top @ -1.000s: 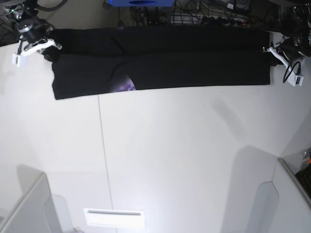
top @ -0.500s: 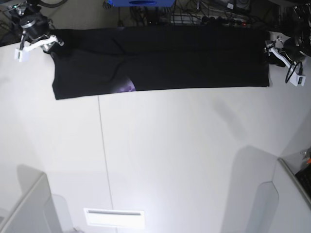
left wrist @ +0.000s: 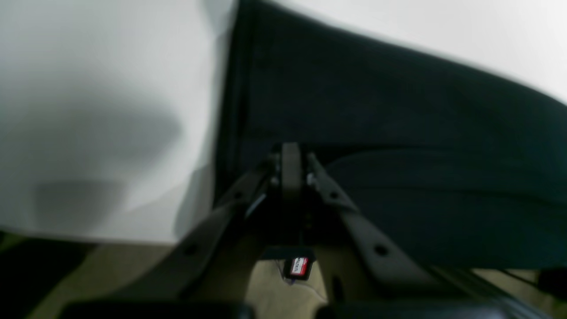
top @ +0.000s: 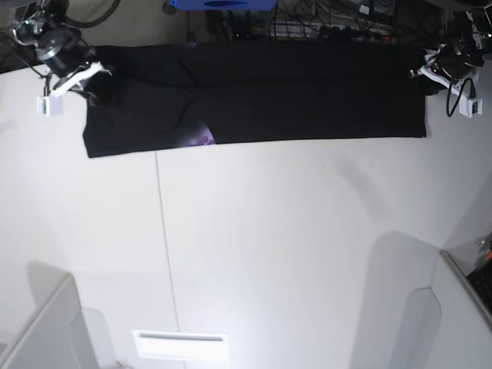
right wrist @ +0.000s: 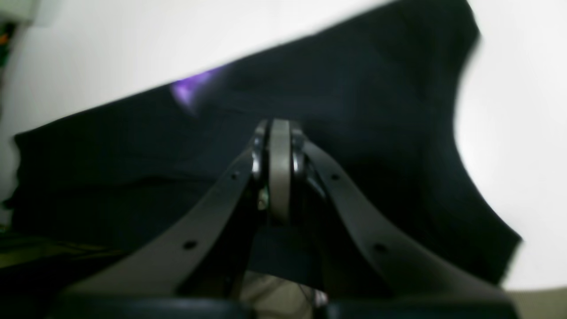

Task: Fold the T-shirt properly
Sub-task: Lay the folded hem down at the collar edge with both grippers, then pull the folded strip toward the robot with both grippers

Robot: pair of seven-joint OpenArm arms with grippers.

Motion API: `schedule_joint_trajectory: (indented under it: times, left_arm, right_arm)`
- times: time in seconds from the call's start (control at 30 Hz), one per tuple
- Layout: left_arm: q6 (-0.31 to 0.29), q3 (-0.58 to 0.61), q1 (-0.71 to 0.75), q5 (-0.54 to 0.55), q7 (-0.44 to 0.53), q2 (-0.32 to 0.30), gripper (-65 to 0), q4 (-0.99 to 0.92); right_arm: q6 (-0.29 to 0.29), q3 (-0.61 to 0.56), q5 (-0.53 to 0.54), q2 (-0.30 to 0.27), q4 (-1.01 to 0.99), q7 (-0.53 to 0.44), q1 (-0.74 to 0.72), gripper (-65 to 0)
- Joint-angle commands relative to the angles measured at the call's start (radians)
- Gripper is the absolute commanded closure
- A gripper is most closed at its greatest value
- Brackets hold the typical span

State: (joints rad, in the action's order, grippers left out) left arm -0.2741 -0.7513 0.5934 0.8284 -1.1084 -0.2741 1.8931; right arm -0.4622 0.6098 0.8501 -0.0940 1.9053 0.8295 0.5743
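Observation:
The black T-shirt lies as a long folded band along the table's far edge, with a purple patch showing at its near edge. My left gripper sits at the band's far right corner, jaws shut. In the left wrist view its fingertips press together over the black cloth, beside a fold ridge. My right gripper sits at the far left corner, also shut. In the right wrist view its fingertips rest above the cloth; the purple patch shows beyond. I see no cloth pinched in either.
The white table has a thin seam running front to back. A white slotted plate lies at the front. Grey box corners stand at the front left and front right. Cables and a blue object sit behind the table.
Both grippers stayed near the far corners, shifted a little, and shut fully. The shirt stays in its folded band.

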Motion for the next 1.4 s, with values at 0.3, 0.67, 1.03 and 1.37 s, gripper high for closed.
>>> schedule_joint_trajectory:
  times: [0.3,0.67,1.03,1.37]
  left_arm:
    - [-0.004,0.059,-0.103,-0.271,0.015,0.069,0.0,-0.014]
    - [-0.004,0.129,-0.246,-0.298,0.018,0.068,0.0,-0.241]
    - [-0.001,0.201,-0.435,-0.453,0.014,0.071,0.0,-0.246]
    - [-0.001,0.192,-0.497,-0.459,0.007,0.069,0.0,-0.201]
  right_arm:
    - [-0.010,-0.034,-0.374,0.064,-0.169,0.029,-0.181,0.0]
    - [-0.004,-0.041,-0.515,0.067,-0.300,0.024,-0.337,0.0]
    - [-0.002,-0.040,-0.645,0.070,-0.386,0.030,-0.485,0.0]
    - [-0.002,-0.043,-0.644,0.081,-0.307,0.034,-0.488,0.0]
